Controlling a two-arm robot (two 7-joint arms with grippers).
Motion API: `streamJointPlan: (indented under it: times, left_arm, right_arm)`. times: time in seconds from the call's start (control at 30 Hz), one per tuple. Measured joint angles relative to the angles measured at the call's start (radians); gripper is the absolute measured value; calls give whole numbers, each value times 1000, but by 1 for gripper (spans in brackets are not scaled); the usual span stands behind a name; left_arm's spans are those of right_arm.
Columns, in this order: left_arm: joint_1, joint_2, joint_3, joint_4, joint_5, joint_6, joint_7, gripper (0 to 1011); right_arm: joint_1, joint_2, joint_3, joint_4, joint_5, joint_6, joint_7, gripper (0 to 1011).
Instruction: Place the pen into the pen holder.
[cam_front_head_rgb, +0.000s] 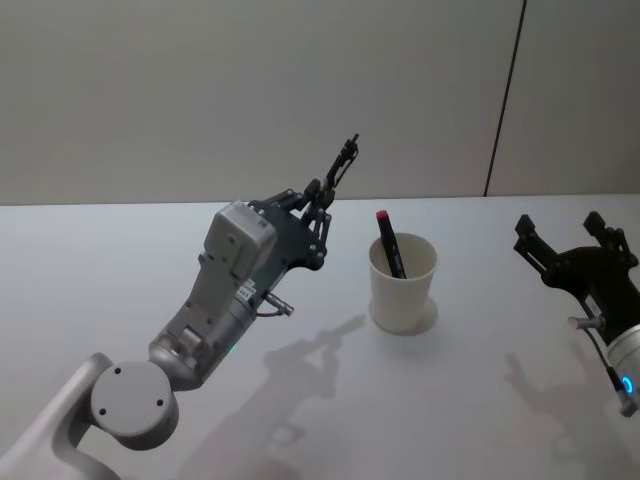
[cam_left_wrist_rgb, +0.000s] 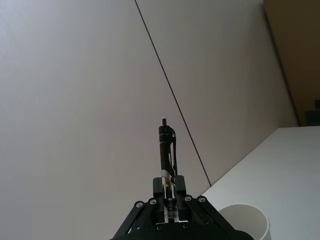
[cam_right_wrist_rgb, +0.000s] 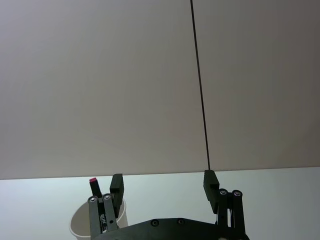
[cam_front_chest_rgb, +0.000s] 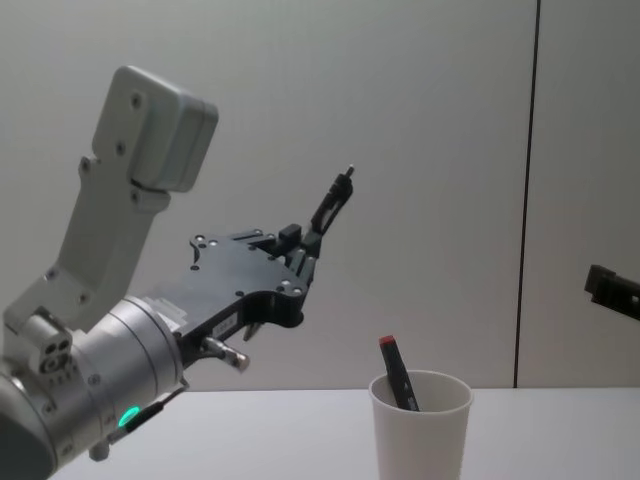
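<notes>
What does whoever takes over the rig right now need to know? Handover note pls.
Left gripper: shut on the black pen, raised above the table to the left of the cup, pen angled up toward the wall.
Right gripper: open, holding nothing, at the right side, apart from the cup.
White paper cup: upright on the table, with a red-capped pen leaning inside.
Done: black pen grasped and lifted.
Left: carry it over the cup's mouth, tip it down, lower it in, release.
</notes>
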Motion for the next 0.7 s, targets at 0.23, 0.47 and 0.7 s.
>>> streamJointPlan:
  times: [0.23, 0.47, 0.7]
  left_arm:
    - [-8, -4, 1, 22, 2, -30, -30, 142]
    - [-12, -7, 1, 35, 3, -48, -47, 142]
    - [-15, -8, 2, 43, 4, -58, -57, 142]
  right_arm:
    - [0, 0, 0, 0, 0, 0, 0, 1002]
    - [0, 0, 0, 0, 0, 0, 0, 1002]
    - [1, 2, 0, 0, 2, 1, 21, 1002]
